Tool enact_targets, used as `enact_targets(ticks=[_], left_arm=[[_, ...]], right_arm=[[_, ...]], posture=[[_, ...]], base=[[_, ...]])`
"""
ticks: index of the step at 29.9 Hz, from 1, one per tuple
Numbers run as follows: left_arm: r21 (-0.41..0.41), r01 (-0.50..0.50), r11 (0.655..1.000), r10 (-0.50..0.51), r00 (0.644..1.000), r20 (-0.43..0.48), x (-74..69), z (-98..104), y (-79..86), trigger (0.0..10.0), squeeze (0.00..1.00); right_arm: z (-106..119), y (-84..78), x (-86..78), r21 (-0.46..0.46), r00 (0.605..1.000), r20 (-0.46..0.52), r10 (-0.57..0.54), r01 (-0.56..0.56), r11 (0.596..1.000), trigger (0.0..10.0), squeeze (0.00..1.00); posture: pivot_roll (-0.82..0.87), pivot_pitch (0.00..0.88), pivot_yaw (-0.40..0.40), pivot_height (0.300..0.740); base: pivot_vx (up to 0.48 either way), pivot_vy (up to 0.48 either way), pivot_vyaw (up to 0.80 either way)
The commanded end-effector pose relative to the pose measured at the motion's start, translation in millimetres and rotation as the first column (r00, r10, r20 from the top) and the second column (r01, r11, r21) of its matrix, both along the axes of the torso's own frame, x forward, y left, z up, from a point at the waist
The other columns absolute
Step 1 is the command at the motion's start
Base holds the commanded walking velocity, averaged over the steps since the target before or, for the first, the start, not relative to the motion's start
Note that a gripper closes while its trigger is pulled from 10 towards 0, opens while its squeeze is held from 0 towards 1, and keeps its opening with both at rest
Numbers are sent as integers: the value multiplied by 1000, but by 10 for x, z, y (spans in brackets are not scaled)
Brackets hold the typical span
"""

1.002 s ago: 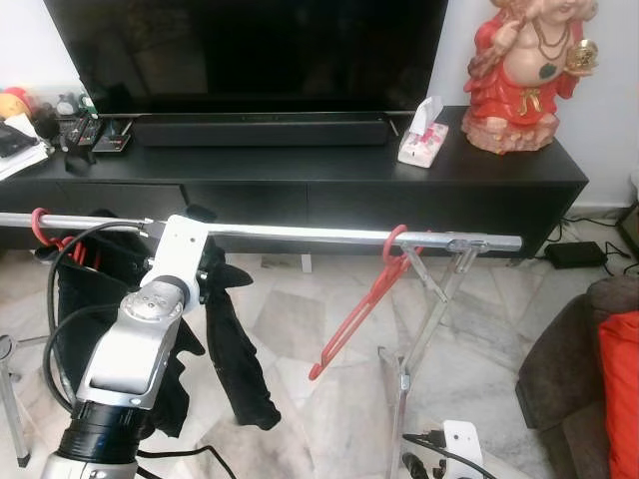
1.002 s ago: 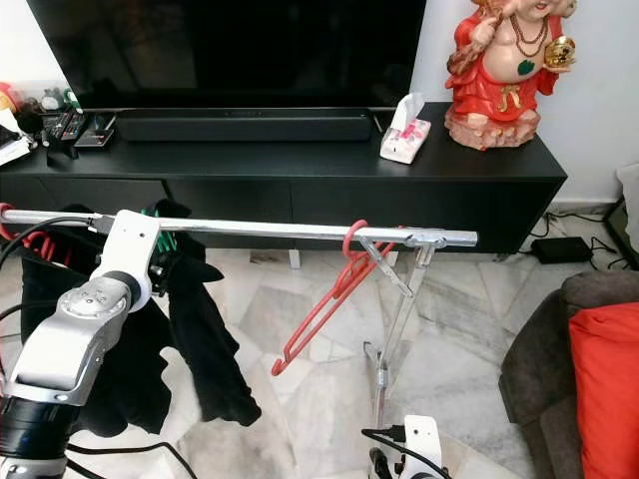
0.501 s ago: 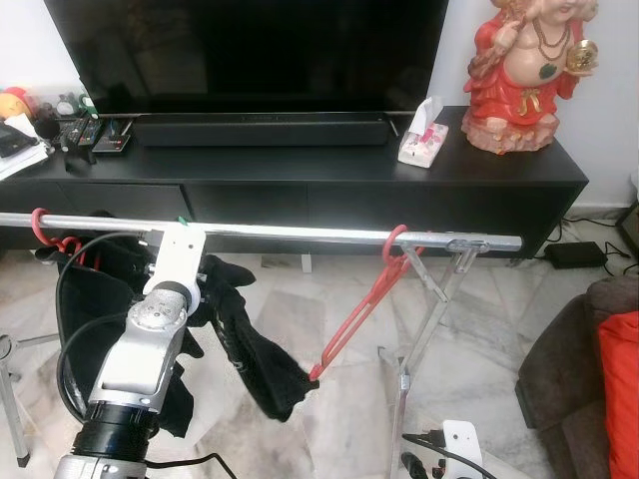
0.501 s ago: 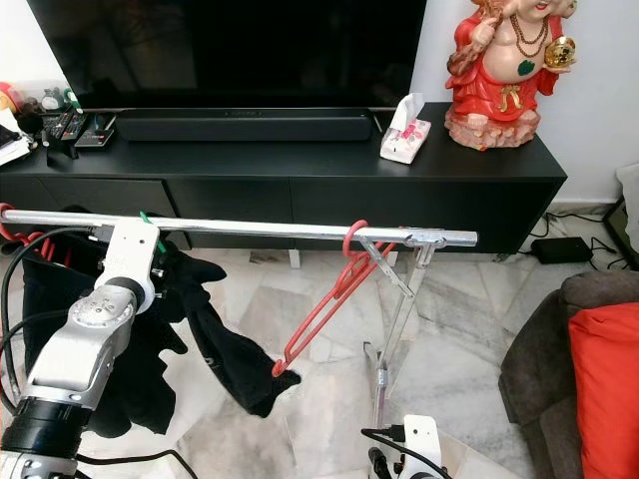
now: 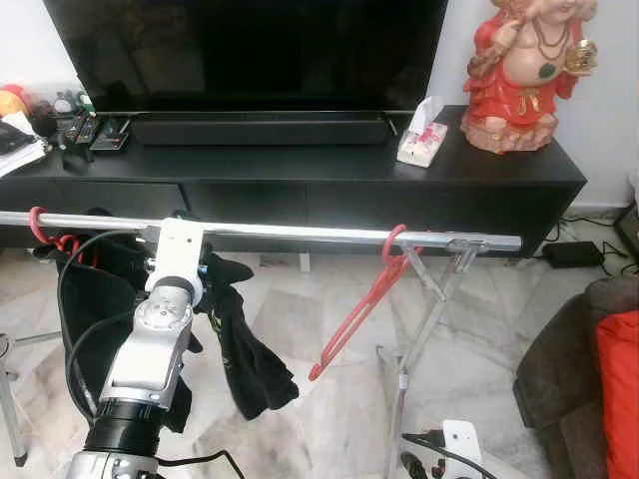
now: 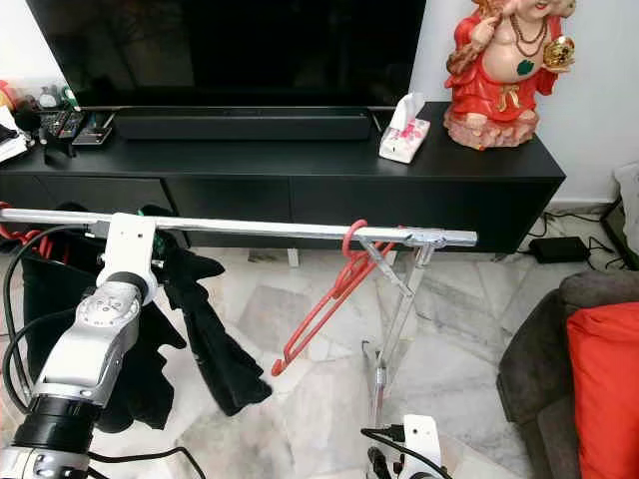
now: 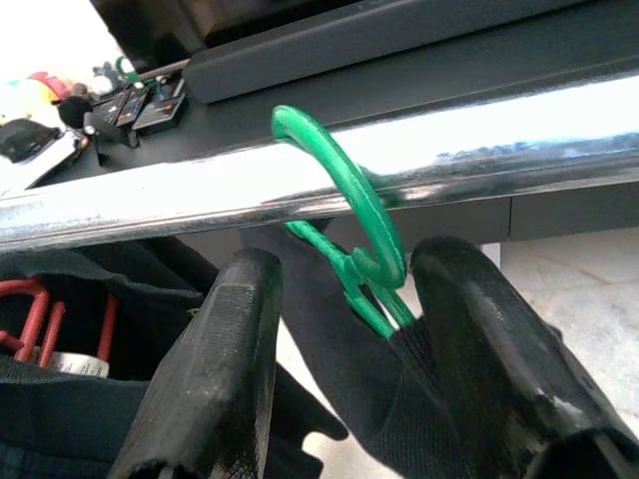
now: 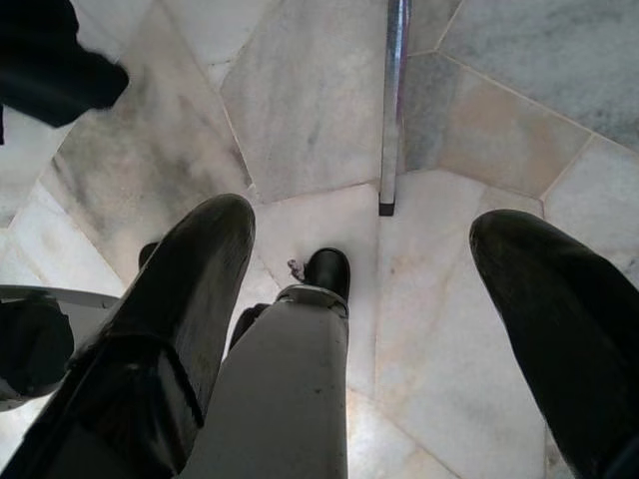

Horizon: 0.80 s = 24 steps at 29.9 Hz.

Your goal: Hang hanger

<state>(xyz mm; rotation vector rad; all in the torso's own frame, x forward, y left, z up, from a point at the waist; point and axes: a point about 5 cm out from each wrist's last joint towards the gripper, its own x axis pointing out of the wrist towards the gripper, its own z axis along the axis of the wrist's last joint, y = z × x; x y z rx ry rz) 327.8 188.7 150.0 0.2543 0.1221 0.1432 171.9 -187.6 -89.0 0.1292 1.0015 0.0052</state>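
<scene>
A: Where are we with the hanger?

B: Its green hook sits over the rail, with the black garment dangling below. We judge the hanging itself done.

A: And our left claw?

B: Up at the rail, fingers spread wide either side of the hanger's neck. One finger looks to touch it, but we're not gripping anything.

A: So what's left?

B: Only drawing the arm clear without snagging the hook or cloth, we think.

A: The right claw?

B: Hanging idle, wide open over the floor, holding nothing.

A: Anything else on the rail?

B: A red hanger near the far end, well apart from ours.
</scene>
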Motion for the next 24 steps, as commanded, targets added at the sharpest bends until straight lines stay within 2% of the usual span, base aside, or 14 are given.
enact_targets(ticks=[1, 12, 14, 19, 24], left_arm=[[-15, -26, 1000, 26, 1000, 8, 19, 1, 39, 10000, 0], [29, -1, 1000, 3, 996, -88, 8, -137, 39, 10000, 0], [42, 53, 998, -46, 987, -157, -19, -212, 9, 10000, 0], [33, 96, 995, -87, 977, -194, -37, -228, -45, 10000, 0], [-1, 133, 991, -127, 947, -295, -106, -270, -74, 10000, 0]], right_arm=[[1, 6, 2, 7, 1000, 4, -12, 11, 1000, 10000, 0], [-1, 3, 0, 6, 1000, 4, -28, 28, 1000, 10000, 0], [-1, 0, 0, 5, 999, 4, -34, 34, 999, 10000, 0], [0, -2, 1, 5, 999, 5, -36, 36, 999, 10000, 0], [-1, -3, 0, 5, 999, 5, -38, 38, 999, 10000, 0]], posture=[[-32, 74, -11, 740], [-31, 76, -10, 740], [-30, 77, -11, 740], [-29, 76, -12, 740], [-29, 74, -11, 740]], base=[[0, 0, 0], [0, 0, 0], [0, 0, 0], [0, 0, 0], [0, 0, 0]])
